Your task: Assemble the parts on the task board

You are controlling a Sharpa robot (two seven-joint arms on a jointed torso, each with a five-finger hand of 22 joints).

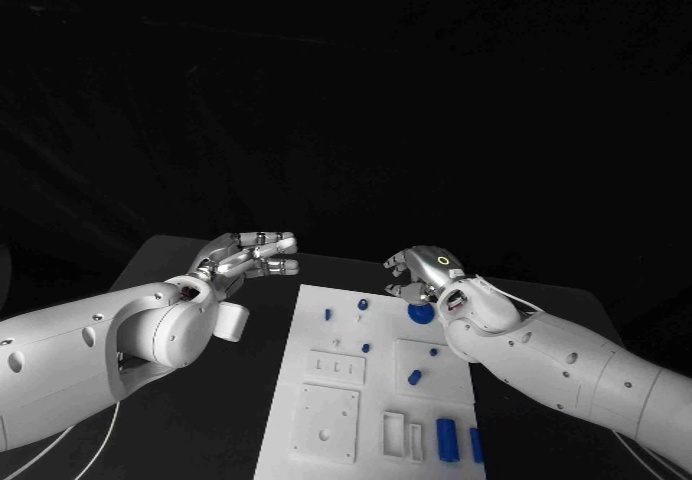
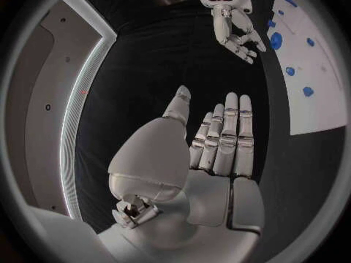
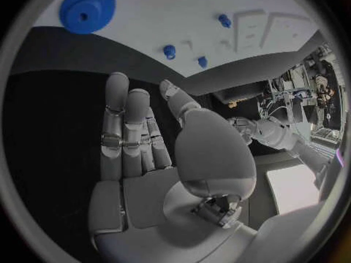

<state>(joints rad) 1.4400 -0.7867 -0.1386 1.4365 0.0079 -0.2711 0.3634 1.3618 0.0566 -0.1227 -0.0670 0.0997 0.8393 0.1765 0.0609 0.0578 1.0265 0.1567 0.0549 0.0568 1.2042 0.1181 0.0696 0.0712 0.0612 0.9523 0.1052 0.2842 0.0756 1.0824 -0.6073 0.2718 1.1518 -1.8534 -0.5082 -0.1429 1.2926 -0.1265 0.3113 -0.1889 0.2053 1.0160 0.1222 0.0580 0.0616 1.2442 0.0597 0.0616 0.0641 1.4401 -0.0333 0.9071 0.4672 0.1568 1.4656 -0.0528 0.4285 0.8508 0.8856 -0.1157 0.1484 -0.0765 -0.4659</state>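
A black table (image 1: 188,420) stands against a dark, unlit backdrop (image 1: 346,110) that rises behind it with no visible detail. In the left wrist view, a pale wall panel (image 2: 40,99) runs along one side, edged by a bright strip of light (image 2: 73,123); small dark spots mark the panel. In the right wrist view, a cluttered area of what may be shelving or equipment (image 3: 303,85) sits at the rim, too small to make out clearly.

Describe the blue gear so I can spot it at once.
Find the white task board mid-table, then its far right edge beside the right hand. The gear lies there: a round toothed disc with a centre hole, far bigger than the small blue pegs nearby.
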